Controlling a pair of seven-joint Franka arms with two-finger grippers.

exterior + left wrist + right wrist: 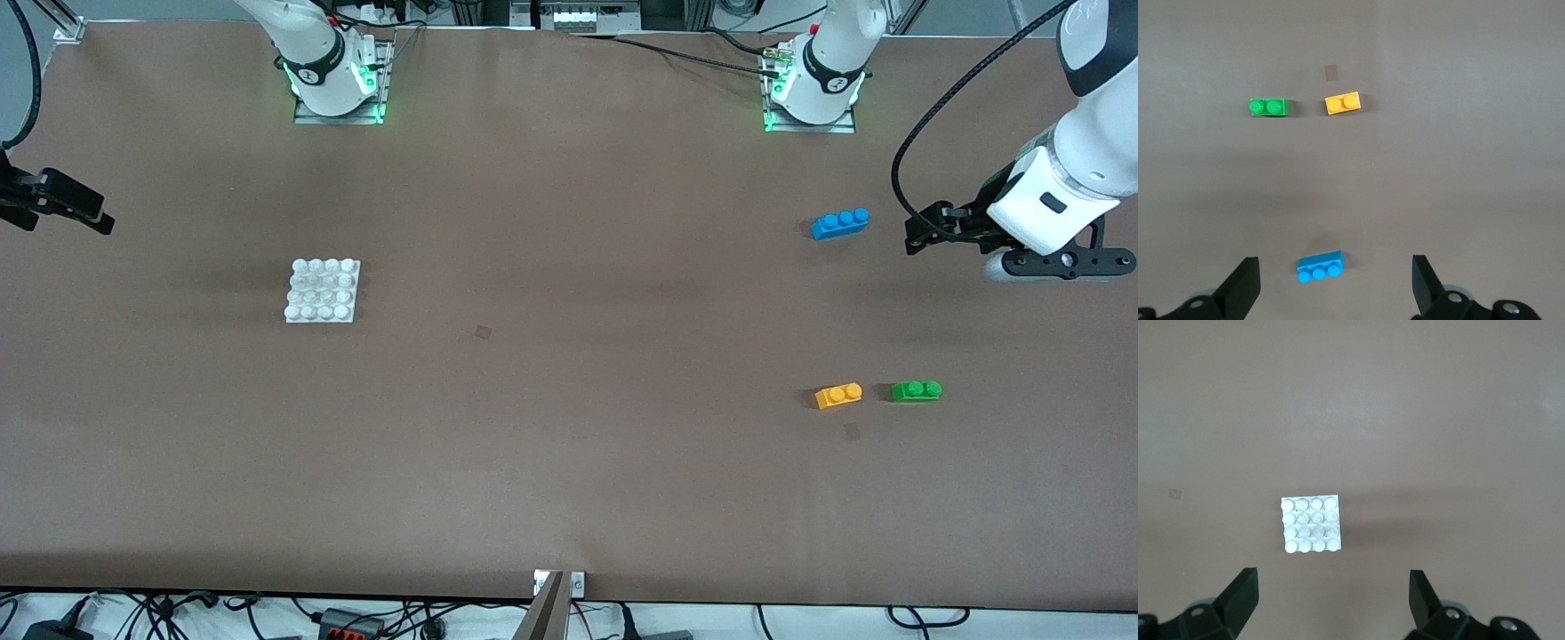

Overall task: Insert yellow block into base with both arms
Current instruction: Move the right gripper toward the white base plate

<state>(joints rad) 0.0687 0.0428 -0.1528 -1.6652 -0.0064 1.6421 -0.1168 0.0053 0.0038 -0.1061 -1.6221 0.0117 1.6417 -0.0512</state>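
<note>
On my left wrist view the left gripper [1331, 287] has its jaws spread wide with nothing between them, hanging in the air over the table [569, 444] at the left arm's end. Its fingers [1241, 283] frame the blue brick [1320, 267], which lies flat on the table below, not touched. The right gripper [1331, 603] is just as wide open and empty, hanging over the right arm's end of the table, and I see it only at the edge of the front view [62, 204]. Under it the base [1311, 525] sits flat, studs up, well apart from all three bricks.

Moving outward, the yellow block [838, 395] lies on the table toward the left arm's end, nearer to the front camera than the blue brick and well apart from it. The green brick [916, 390] sits just beside the yellow block, a small gap between them, closer still to the left arm's end of the table. A small dark mark [851, 431] on the table lies just nearer the camera than the yellow block
</note>
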